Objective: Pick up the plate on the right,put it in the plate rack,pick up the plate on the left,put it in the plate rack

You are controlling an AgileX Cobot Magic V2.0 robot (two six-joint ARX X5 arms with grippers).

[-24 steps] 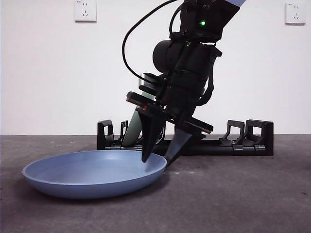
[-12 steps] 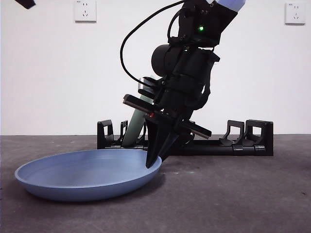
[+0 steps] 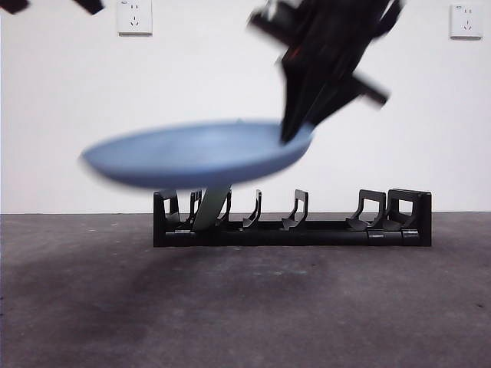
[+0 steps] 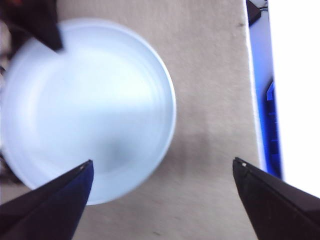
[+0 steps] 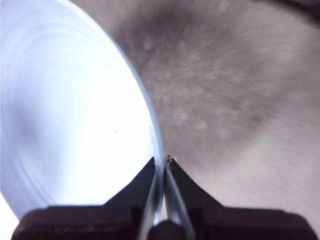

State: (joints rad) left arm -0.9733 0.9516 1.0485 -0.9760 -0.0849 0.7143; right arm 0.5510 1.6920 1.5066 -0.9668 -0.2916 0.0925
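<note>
We're carrying the blue plate (image 3: 196, 153) w/ right gripper (image 5: 162, 167) pinching its rim; left gripper (image 4: 162, 172) hanging wide. Tip it upright before the rack (image 3: 399, 218) prongs.

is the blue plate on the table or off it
Off it. The blue plate hangs above the table in front of the plate rack, its rim pinched by the right hand.
</note>
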